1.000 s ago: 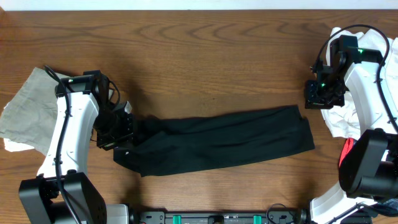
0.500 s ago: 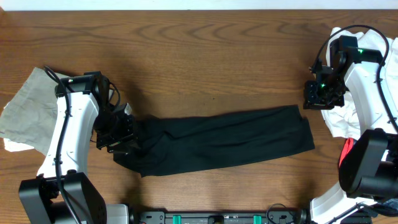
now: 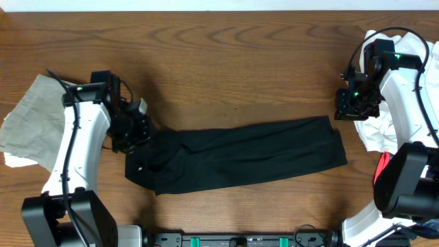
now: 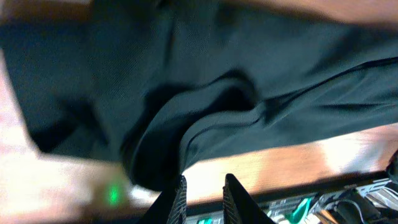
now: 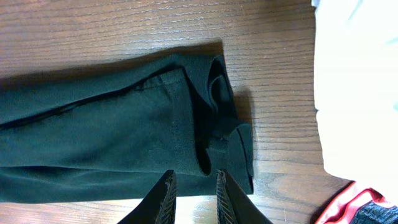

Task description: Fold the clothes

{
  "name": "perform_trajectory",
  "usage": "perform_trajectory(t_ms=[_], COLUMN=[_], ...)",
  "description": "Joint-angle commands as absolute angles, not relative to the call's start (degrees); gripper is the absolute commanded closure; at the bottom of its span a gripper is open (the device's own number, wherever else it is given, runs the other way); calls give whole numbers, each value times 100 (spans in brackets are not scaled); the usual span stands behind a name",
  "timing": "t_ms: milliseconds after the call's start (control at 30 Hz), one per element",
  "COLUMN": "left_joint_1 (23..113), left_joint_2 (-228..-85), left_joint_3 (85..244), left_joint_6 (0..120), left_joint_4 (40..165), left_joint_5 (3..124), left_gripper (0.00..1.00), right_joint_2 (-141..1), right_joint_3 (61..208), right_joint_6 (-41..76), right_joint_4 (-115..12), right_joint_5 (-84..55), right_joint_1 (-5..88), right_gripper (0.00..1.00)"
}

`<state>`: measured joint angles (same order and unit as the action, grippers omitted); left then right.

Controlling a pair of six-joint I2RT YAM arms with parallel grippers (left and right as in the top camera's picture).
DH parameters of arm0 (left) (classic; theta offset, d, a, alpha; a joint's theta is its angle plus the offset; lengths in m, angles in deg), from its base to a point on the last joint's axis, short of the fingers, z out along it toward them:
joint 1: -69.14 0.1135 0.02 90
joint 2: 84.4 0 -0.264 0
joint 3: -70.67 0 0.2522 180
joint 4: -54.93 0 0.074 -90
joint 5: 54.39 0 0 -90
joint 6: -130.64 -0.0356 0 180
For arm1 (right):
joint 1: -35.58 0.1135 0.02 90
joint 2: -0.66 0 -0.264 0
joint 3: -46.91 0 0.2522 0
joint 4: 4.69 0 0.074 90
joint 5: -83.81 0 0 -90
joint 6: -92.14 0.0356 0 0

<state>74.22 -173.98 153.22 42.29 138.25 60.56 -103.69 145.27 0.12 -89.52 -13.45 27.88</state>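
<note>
The clothes in play are one black shirt (image 3: 247, 158), folded into a long narrow strip across the near half of the table. My left gripper (image 3: 135, 129) hovers over the strip's left end. In the left wrist view the dark cloth (image 4: 186, 81) lies ahead of the left gripper (image 4: 204, 196), whose jaws stand a little apart with only table between them. My right gripper (image 3: 353, 106) hangs beyond the strip's right end, apart from it. The right wrist view shows the folded right end (image 5: 217, 124) ahead of the right gripper (image 5: 193, 196), which is narrowly open and empty.
A khaki garment (image 3: 31, 120) lies at the left edge under the left arm. A white garment (image 3: 411, 48) and a red one (image 3: 381, 168) sit at the right edge around the right arm. The arms' base rail (image 3: 240, 240) runs along the near edge.
My left gripper has let go of the shirt's left end and moved toward the far side. The right arm and the shirt stay where they were.
</note>
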Motion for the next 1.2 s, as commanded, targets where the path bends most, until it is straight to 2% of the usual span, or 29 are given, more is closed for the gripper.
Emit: perform_trajectory(t_ms=[0, 300, 533, 667, 700, 967, 1167], left_joint_1=[7065, 5863, 5833, 5863, 5868, 5872, 5872], left_joint_2=[-17363, -17389, -17431, -17464, -17464, -17464, -17464], left_joint_3=[15298, 14986, 14065, 13458, 13342, 12865, 12839], left_joint_6=[4266, 4441, 4655, 4976, 5053, 5127, 5127], left_joint_4=[13681, 13045, 12276, 11797, 11685, 11310, 11294], left_joint_5=[6461, 6205, 6041, 5799, 5753, 5733, 5696], left_gripper=[80, 88, 86, 87, 86, 86, 86], right_joint_2=[-10258, -10258, -10258, -10258, -10258, -10561, -11195], right_joint_3=[14532, 14532, 14529, 14529, 14529, 14527, 14525], right_joint_6=[-74, -74, -126, -439, -441, -415, -417], right_joint_4=[-8958, -8956, -8963, -8963, -8958, -8790, -8792], right_joint_5=[-1479, -1547, -1625, -2110, -2097, -2084, -2274], right_joint_1=[2779, 2777, 2779, 2827, 2858, 2965, 3013], right_gripper=[79, 79, 77, 60, 60, 57, 60])
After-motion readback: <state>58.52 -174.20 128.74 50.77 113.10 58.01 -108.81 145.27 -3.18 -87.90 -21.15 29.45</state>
